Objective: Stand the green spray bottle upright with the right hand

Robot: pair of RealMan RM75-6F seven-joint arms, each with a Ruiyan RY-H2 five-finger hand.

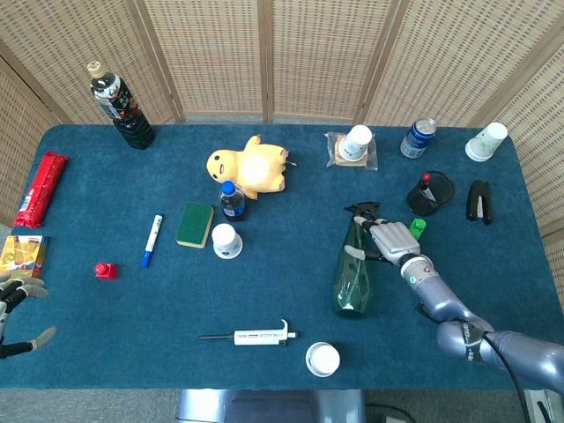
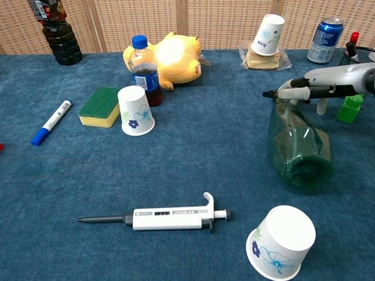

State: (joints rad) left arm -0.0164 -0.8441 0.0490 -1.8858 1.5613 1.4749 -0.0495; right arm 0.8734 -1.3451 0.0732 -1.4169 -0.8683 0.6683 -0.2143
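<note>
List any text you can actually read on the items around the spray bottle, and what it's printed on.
Only one reads cleanly.
Pipette: a small label on its body, reading "JOANLAB".
Blue can: print too small.
Dark bottle: label illegible.
Red packet and yellow box: print unreadable.

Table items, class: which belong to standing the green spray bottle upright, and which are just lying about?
Belong to the job:
green spray bottle, lying on its side
right hand, at its neck

Lying about:
pipette
sponge
yellow plush toy
blue marker
</note>
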